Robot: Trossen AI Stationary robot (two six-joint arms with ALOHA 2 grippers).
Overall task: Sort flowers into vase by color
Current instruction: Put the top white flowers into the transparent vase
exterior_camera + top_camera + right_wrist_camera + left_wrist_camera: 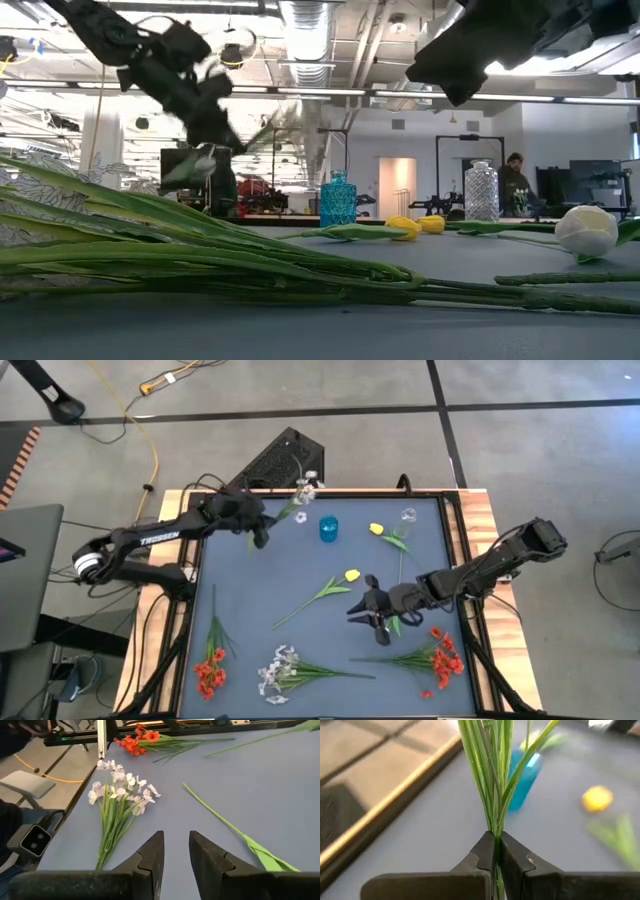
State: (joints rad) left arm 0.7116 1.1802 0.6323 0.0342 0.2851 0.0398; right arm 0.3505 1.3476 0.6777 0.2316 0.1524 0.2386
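Note:
My left gripper (258,532) is at the table's far left, shut on a pale lilac-white spray (303,490) with green stems, held above the table. A blue vase (328,528) stands just to its right, and a clear vase (408,515) stands farther right. My right gripper (365,610) is open and empty, well above the mat right of centre. Two yellow tulips (350,575) (377,530) lie on the mat. A second pale spray (275,672) lies at the near edge. Red clusters lie near left (210,670) and near right (440,660). A white tulip (587,230) shows in the low view. My left gripper pinches the spray's bundle of green stems (495,827) between its two shut fingers (482,852). The stems run on beyond the fingertips toward the blue vase (525,780). The spray is lifted clear of the table, with its blossoms (305,488) toward the far edge.
The dark mat (280,580) has a raised frame (450,560) at its edges. In the right wrist view, the near pale spray (122,790) and a tulip's stem (225,825) lie ahead of my right gripper (176,845). Bare mat lies between them.

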